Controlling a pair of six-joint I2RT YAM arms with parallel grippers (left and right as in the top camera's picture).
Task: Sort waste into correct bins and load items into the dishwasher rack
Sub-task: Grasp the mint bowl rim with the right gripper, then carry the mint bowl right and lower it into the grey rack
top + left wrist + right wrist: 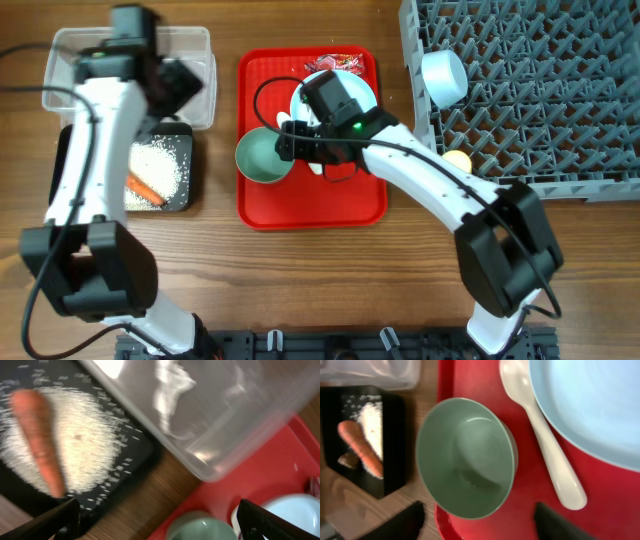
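My left gripper [183, 85] is open and empty, above the gap between the clear tub [70, 50] and the black tray [185, 195]. Its wrist view shows the crumpled white tissue [172, 390] in the tub [225, 425], and the carrot [37, 435] on loose rice [87, 445]. My right gripper [284, 140] is open, its fingers [477, 516] straddling the near rim of the mint bowl [465, 457] on the red tray [310, 205]. The white spoon [545, 445] and pale blue plate [590, 405] lie beside the bowl. A brown lump [347, 460] sits by the carrot [360, 447].
The grey rack [540, 100] fills the right side; a pale blue bowl [443, 77] and a yellow cup [456, 160] are in it. A red snack wrapper [340, 62] lies at the red tray's far edge. Bare wood lies in front of the trays.
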